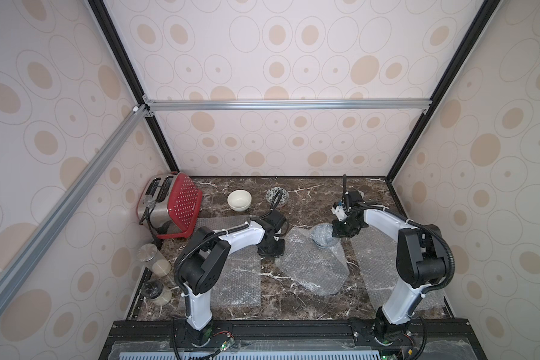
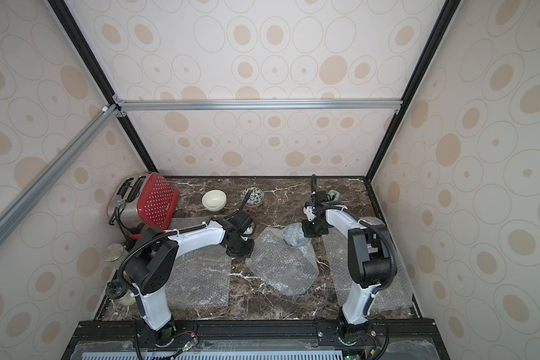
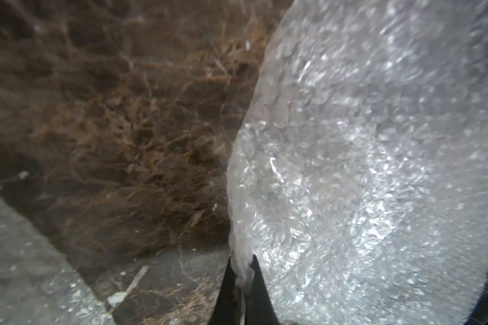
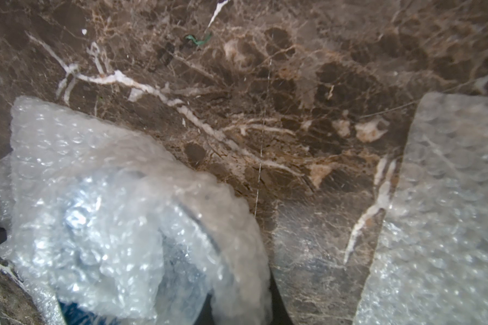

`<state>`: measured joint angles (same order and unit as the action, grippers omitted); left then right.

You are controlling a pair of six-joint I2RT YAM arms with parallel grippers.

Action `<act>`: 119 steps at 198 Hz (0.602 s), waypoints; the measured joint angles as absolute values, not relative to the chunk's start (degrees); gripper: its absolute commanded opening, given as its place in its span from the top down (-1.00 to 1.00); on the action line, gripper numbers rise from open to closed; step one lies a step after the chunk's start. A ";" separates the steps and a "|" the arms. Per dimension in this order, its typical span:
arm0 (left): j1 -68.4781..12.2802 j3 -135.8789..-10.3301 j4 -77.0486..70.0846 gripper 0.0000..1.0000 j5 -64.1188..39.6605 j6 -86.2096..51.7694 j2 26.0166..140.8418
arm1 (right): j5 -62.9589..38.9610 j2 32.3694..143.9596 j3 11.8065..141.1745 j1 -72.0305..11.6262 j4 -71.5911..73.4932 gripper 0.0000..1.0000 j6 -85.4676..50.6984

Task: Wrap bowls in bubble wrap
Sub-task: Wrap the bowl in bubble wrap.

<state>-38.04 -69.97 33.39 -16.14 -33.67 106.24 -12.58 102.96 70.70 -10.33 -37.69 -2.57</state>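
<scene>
At the back left, the cream bowl [image 1: 239, 200] and the leaf-patterned bowl [image 1: 284, 196] are standing bare on the marble table [image 1: 312, 193]. In front of them, your left gripper [image 3: 242, 260] is pinching the edge of the middle bubble wrap sheet [image 1: 312, 268], and its jaws are closing down to the thin film. This crumpled sheet is covering the blue-patterned bowl [image 1: 322, 238]. Your right gripper [image 1: 343, 232] is sitting right at this wrapped bowl, and its jaws are standing slightly apart.

Marble tabletop [image 1: 309, 199]: bowls [image 1: 239, 200], bubble wrap [image 1: 312, 268]
</scene>
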 measured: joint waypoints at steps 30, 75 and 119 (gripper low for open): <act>-38.04 -71.96 31.88 1.00 -18.48 -34.26 102.59 | -12.03 102.96 70.67 -10.33 -37.65 0.85 -2.72; -38.54 -76.69 29.19 1.00 -23.33 -36.36 96.20 | -11.79 102.96 69.82 -10.33 -36.73 0.85 -3.49; -40.77 -80.60 24.34 1.00 -28.53 -40.07 97.08 | -12.71 102.96 69.36 -10.66 -35.70 0.85 -4.32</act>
<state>-40.77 -80.60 24.34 -28.53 -40.07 97.08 -12.71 102.96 69.36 -10.66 -35.70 -4.32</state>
